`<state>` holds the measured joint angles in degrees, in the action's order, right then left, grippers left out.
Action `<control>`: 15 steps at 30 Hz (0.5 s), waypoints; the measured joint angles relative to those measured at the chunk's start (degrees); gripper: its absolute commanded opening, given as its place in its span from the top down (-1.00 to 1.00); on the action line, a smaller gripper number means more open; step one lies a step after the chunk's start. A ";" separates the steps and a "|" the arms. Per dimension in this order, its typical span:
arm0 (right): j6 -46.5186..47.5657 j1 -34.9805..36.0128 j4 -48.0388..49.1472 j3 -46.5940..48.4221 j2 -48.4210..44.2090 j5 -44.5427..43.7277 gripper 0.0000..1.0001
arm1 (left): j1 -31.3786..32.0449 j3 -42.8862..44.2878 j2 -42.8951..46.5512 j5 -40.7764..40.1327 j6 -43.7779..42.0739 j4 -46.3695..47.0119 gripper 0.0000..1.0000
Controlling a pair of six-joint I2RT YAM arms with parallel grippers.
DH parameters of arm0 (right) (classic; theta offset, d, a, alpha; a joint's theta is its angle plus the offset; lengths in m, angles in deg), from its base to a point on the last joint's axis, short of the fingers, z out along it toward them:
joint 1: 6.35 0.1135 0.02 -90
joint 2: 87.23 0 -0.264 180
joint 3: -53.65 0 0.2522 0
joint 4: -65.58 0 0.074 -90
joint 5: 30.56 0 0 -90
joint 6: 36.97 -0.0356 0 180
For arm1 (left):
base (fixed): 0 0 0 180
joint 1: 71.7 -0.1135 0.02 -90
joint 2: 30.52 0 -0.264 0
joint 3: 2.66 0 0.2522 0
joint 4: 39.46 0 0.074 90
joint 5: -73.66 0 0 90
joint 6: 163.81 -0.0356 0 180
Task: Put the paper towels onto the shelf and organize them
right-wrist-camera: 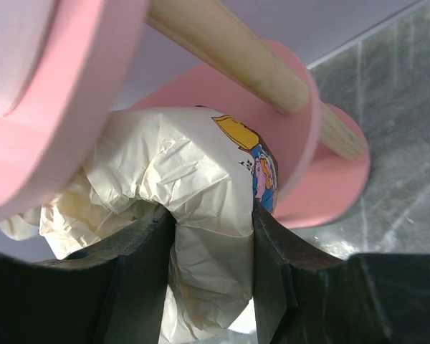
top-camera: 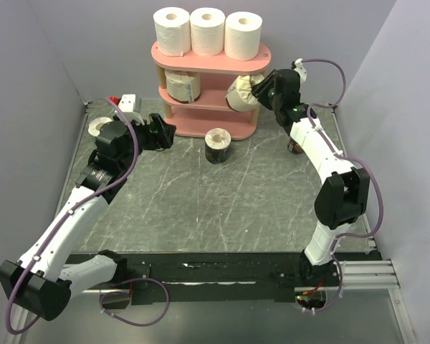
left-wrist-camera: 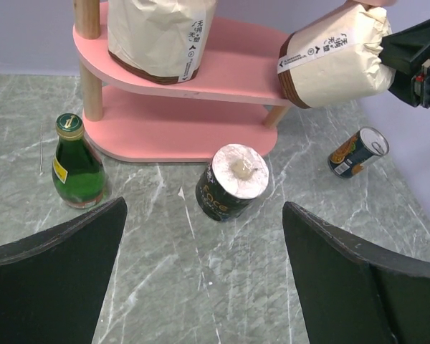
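The pink shelf [top-camera: 208, 61] stands at the back with three white paper towels [top-camera: 207, 31] on its top board. A cream roll [top-camera: 180, 84] stands on the middle tier. My right gripper [top-camera: 260, 89] is shut on a second cream roll [right-wrist-camera: 201, 179], squeezing its wrapper, and holds it tilted at the middle tier's right end [left-wrist-camera: 333, 61]. A dark-banded roll [top-camera: 218, 145] stands on the table in front of the shelf. My left gripper [top-camera: 163, 133] is open and empty, high above the table to the left of that roll [left-wrist-camera: 233, 181]. Another white roll [top-camera: 98, 127] sits behind the left arm.
A green glass bottle [left-wrist-camera: 75, 163] stands left of the shelf base [left-wrist-camera: 172, 132]. A small metal can [left-wrist-camera: 358, 152] stands upright to the right. A white and red part [top-camera: 127, 102] sits on top of my left wrist. Grey walls close in both sides.
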<state>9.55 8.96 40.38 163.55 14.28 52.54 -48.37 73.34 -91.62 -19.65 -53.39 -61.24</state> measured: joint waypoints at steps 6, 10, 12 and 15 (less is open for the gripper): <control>-1.62 1.42 -0.90 2.49 2.01 -1.25 -0.08 | 0.00 0.00 0.52 -0.02 0.00 0.02 -0.93; -3.61 1.81 0.31 3.26 3.61 -1.53 -0.25 | 0.00 0.00 0.63 -0.02 0.00 0.07 -0.93; -4.76 1.88 0.98 3.30 3.74 -1.53 -0.29 | 0.00 0.00 0.63 -0.02 0.00 0.02 -0.93; -6.19 2.21 2.27 3.30 3.74 -1.53 -0.32 | 0.00 0.00 0.63 -0.02 -0.02 0.07 -0.93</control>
<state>3.36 11.17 42.65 166.85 18.02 51.01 -48.37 73.34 -90.98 -19.67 -53.41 -61.17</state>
